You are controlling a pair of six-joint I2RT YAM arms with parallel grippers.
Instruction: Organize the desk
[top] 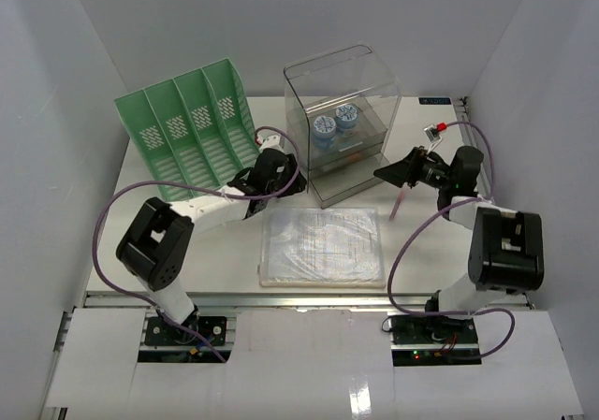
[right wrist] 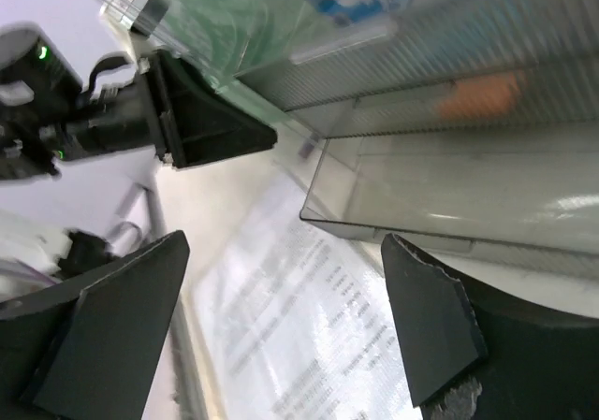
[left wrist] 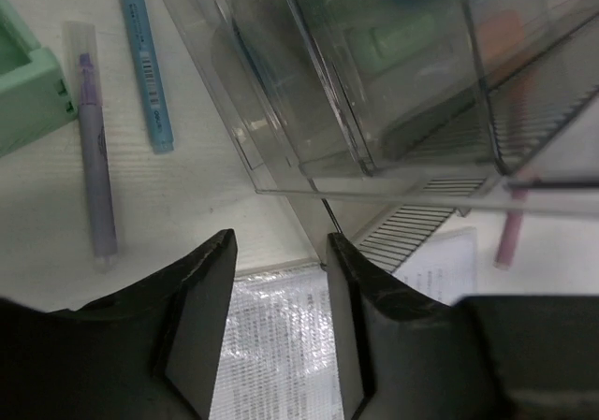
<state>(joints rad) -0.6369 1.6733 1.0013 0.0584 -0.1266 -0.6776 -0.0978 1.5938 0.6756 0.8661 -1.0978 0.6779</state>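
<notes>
**Desk scene with both arms at the clear drawer box**

The desk (top: 229, 256), a white tabletop with a metal rail along its near edge, fills the floor of the white-walled enclosure. Both arm bases stand at that near edge.

A green file rack (top: 187, 130) sits at the far-left corner. A clear drawer box (top: 342, 125) stands at the middle of the far edge, with two blue-lidded jars (top: 335, 125) inside it. A sleeved stack of papers (top: 323, 245) lies flat near the middle of the near edge.

The left gripper (left wrist: 281, 242) hangs between rack and box, just beside the box's near-left corner. Its jaws are partly spread, with nothing between them. A purple pen (left wrist: 94, 158) and a blue pen (left wrist: 147, 60) lie side by side on the tabletop between rack and box.

The right gripper (right wrist: 285, 247) is at the box's right side. Its jaws are spread wide and hold nothing. A pink pen (top: 397, 205) lies on the tabletop just below it.
</notes>
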